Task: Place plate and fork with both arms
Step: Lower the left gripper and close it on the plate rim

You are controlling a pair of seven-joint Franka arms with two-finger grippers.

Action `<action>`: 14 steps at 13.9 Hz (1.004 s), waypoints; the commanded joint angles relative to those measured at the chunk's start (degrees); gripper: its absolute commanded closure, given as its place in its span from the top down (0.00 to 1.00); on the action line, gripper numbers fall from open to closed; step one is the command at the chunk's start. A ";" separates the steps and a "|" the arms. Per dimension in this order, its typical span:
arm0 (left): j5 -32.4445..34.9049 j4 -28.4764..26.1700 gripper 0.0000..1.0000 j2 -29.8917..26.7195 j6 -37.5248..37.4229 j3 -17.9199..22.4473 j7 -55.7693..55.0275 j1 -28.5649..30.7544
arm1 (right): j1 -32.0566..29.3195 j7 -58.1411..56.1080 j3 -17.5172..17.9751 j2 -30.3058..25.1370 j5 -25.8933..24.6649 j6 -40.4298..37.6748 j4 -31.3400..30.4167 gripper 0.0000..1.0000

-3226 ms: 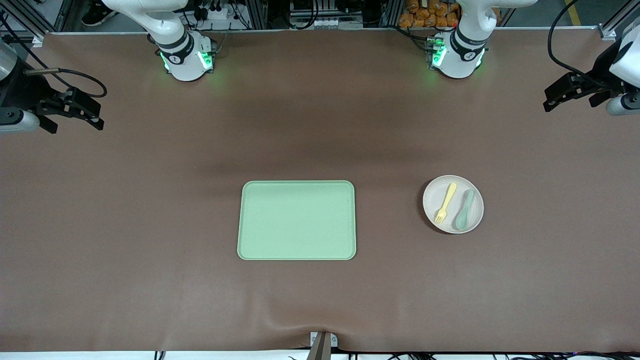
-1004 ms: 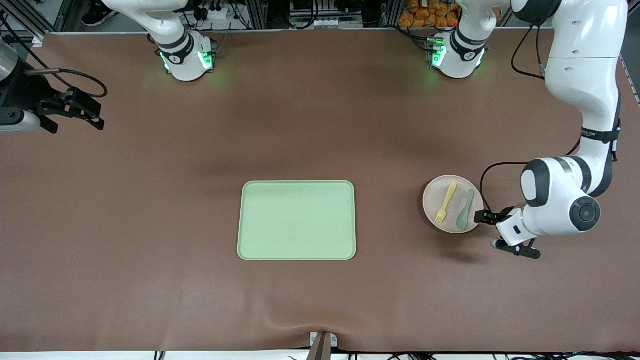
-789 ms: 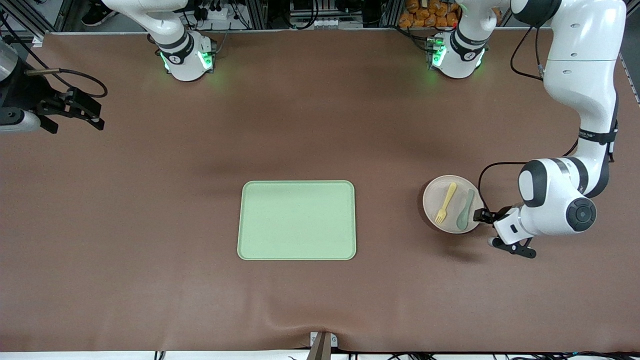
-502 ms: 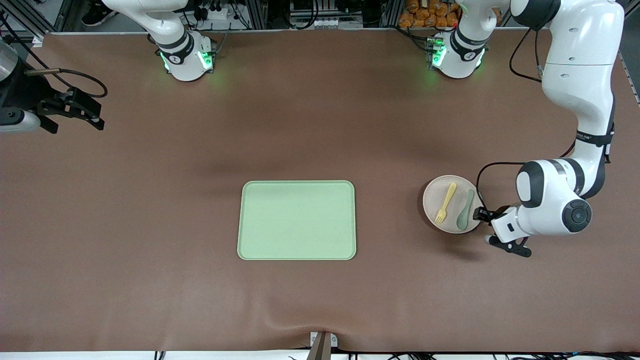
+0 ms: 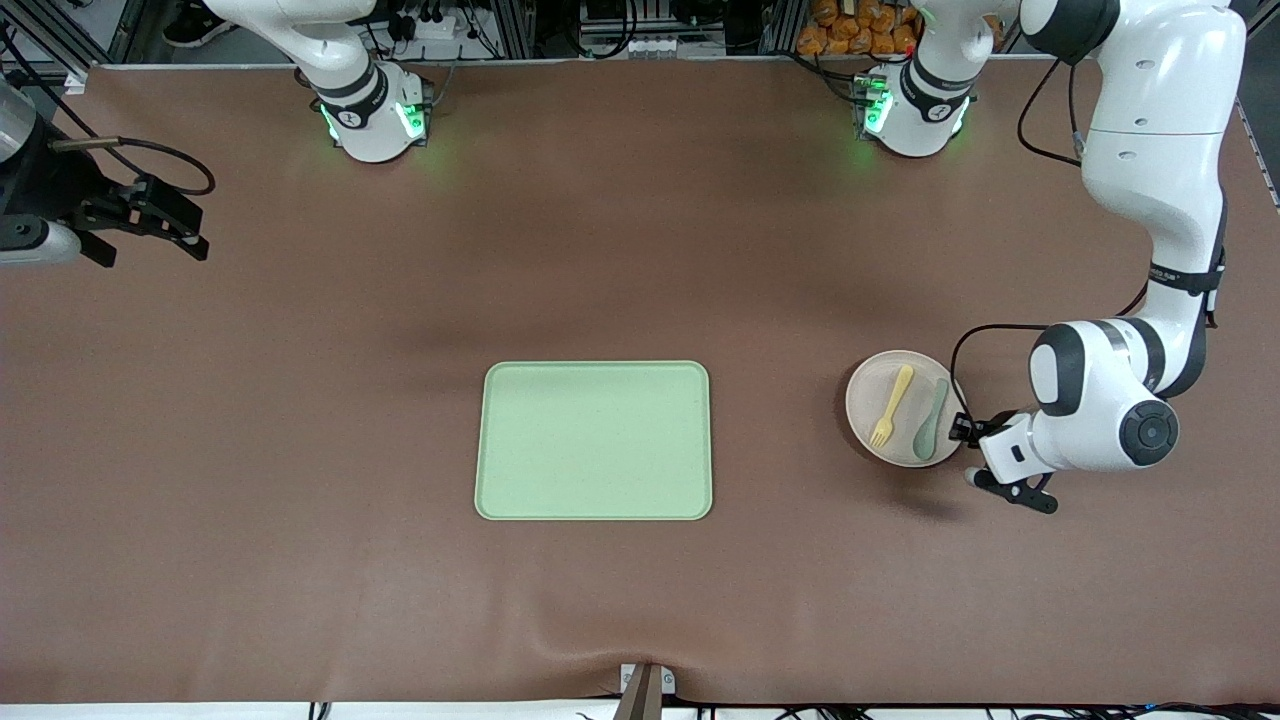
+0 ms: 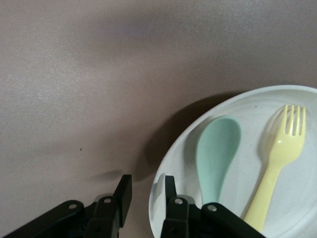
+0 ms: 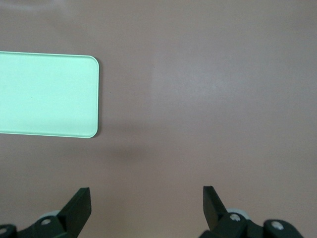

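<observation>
**Operator:** Checking the front view: the plate (image 5: 906, 407) is sitting on the table (image 5: 300, 400) toward the left arm's end, well apart from the tray (image 5: 594, 440), with the fork (image 5: 889, 405) and spoon (image 5: 929, 420) lying in it. I am holding the left gripper (image 5: 964, 452) at the plate's rim. The right gripper (image 5: 150, 225) is waiting, spread, at its own end.

**Inspector:** And the wrist views?

**Operator:** In the left wrist view, the jaws are straddling the rim, one finger (image 6: 167, 191) inside, one outside, not yet clamped. I am judging that squeezing squarely and lifting level is what keeps the cutlery from sliding. The right wrist view is showing only the tray corner and bare table.
</observation>
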 commanded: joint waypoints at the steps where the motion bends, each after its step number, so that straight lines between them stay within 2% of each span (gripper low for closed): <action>1: -1.77 -0.18 0.22 0.31 0.71 -0.37 1.48 0.42 | 0.19 0.47 -0.08 -1.07 -0.12 0.28 -0.95 1.00; 5: -3.27 -0.18 0.00 0.49 0.71 -0.37 1.56 0.42 | 0.19 0.47 -0.08 -1.07 -0.12 0.28 -1.04 1.00; 9: -3.88 -0.18 0.00 0.31 0.71 -0.54 2.79 0.42 | 0.10 0.47 -0.08 -1.07 -0.12 0.20 -1.04 1.00; 12: -8.80 -0.18 0.00 0.05 0.71 -0.72 6.30 1.03 | 0.10 0.47 -0.17 -1.07 -0.12 0.11 -0.95 1.00; 14: -9.42 -0.09 0.00 -0.13 0.62 -0.72 6.49 0.86 | 0.10 0.38 -0.17 -1.07 -0.03 0.20 -0.95 1.00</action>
